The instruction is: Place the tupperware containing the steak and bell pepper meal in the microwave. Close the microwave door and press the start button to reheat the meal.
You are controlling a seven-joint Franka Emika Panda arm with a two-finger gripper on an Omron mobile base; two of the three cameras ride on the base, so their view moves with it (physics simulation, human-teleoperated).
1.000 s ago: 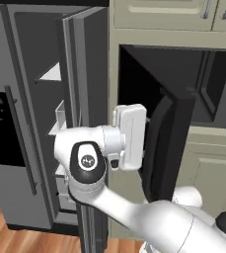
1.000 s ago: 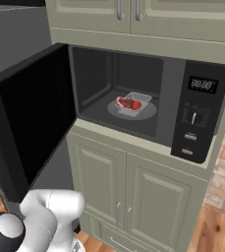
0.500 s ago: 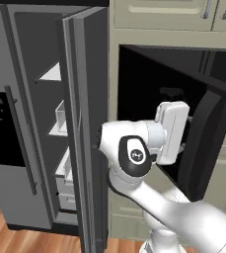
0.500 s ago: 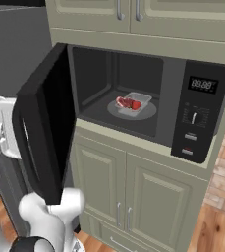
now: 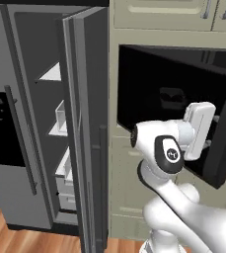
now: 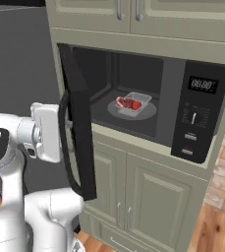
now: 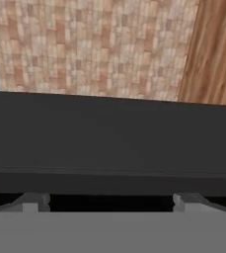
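Left base view, fridge door (image 5: 87, 133) ajar (beside microwave door (image 5: 183, 118)), pincer (image 7: 112, 200) spread wide.

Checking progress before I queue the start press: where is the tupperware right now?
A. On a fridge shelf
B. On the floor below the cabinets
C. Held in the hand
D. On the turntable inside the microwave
D: the tupperware with its red food sits on the round turntable inside the microwave, while the hand is at the outer face of the partly swung microwave door.
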